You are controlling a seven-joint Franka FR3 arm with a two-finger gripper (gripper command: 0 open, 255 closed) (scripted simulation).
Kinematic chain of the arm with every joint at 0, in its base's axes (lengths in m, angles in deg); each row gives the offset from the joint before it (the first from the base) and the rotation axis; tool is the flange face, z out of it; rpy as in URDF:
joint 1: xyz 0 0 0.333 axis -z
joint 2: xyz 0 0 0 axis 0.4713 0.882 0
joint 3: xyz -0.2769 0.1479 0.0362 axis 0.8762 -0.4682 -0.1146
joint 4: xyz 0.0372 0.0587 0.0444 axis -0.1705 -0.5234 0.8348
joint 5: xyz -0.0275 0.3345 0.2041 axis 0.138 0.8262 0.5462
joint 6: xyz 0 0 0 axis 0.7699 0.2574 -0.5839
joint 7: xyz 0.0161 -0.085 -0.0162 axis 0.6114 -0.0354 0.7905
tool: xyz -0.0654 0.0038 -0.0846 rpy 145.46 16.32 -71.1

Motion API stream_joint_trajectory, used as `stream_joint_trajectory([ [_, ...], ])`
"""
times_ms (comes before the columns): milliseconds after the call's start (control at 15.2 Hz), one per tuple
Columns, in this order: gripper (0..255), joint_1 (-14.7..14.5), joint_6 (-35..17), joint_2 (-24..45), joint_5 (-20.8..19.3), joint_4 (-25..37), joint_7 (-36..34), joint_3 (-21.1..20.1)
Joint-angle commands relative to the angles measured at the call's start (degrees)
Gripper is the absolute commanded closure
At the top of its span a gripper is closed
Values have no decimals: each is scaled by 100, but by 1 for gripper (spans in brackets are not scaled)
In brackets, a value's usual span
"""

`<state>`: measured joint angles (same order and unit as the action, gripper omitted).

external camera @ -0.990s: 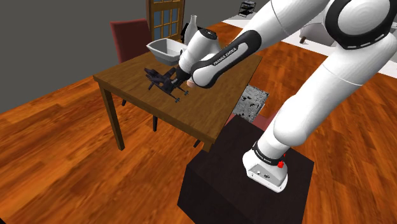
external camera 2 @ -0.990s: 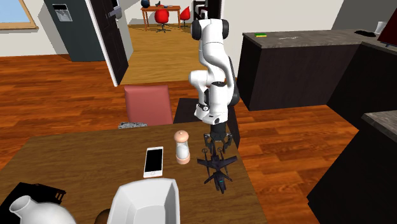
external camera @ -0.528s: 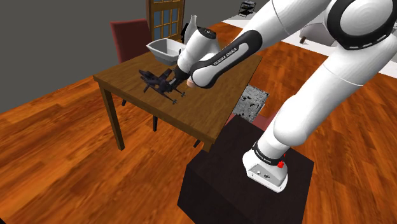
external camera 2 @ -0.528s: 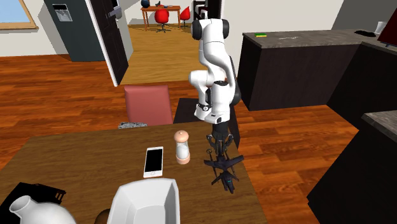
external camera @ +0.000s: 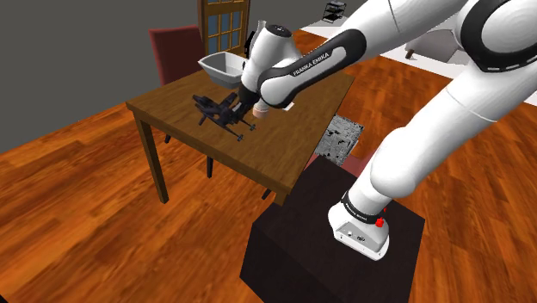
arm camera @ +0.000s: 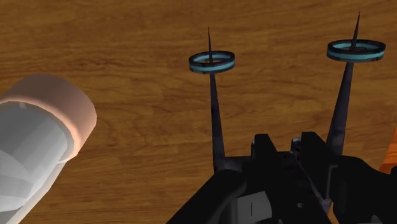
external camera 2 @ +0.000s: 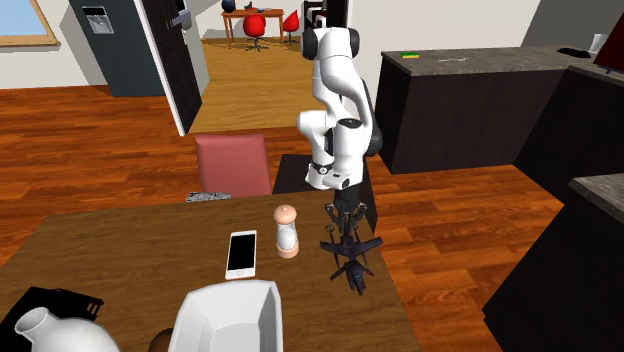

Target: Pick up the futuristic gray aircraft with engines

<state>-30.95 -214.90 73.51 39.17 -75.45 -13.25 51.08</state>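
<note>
The dark gray aircraft (external camera: 219,113) is a small spiky model with thin struts, close over the brown wooden table (external camera: 172,108) near its edge toward the stand. My black gripper (external camera: 240,109) comes down on it from above and is shut on its body. In the second exterior view the gripper (external camera 2: 345,220) holds the aircraft (external camera 2: 351,262) beside a pale shaker (external camera 2: 287,230). The wrist view has the aircraft's dark hull (arm camera: 280,181) between the fingers, with two thin spikes carrying cyan rings (arm camera: 212,62) pointing away over the wood.
A white bowl (external camera 2: 228,312), a white phone (external camera 2: 241,253), a white vase (external camera 2: 45,330) and a black basket (external camera 2: 55,300) share the table. A red chair (external camera 2: 232,165) stands at the table's side. The dark stand (external camera: 327,232) is close to the table edge.
The fingers have closed on the aircraft. The model has shifted and turned a little with the hand, and the forearm has risen.
</note>
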Motion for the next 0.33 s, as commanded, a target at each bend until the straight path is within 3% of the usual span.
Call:
stream_joint_trajectory([
  [0, 255, -12, 187, -119, 34, 59, 28, 9],
  [264, 255, -24, 375, -239, 64, 129, 54, 19],
])
